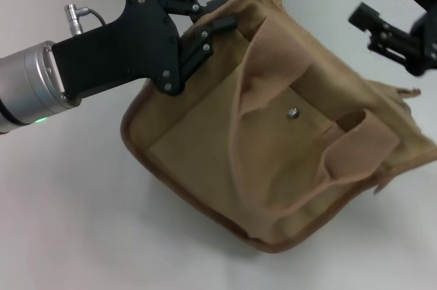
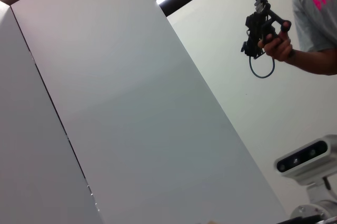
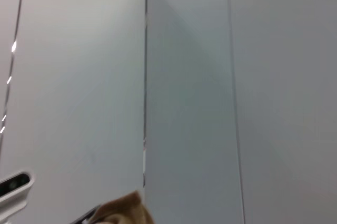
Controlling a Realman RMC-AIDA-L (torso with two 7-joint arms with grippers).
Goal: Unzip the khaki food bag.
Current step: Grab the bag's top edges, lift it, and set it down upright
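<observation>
The left gripper [image 1: 220, 20] pinches the far upper edge of the khaki food bag [image 1: 273, 147], fingers closed on the fabric. The right gripper [image 1: 392, 27] hovers far right, fingers apart. The bag sits tilted on the white table [image 1: 68, 208].

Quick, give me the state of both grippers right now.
Left gripper: fingers shut on the top edge of the khaki food bag.
Right gripper: open, holding nothing, above the bag's far right side.
</observation>
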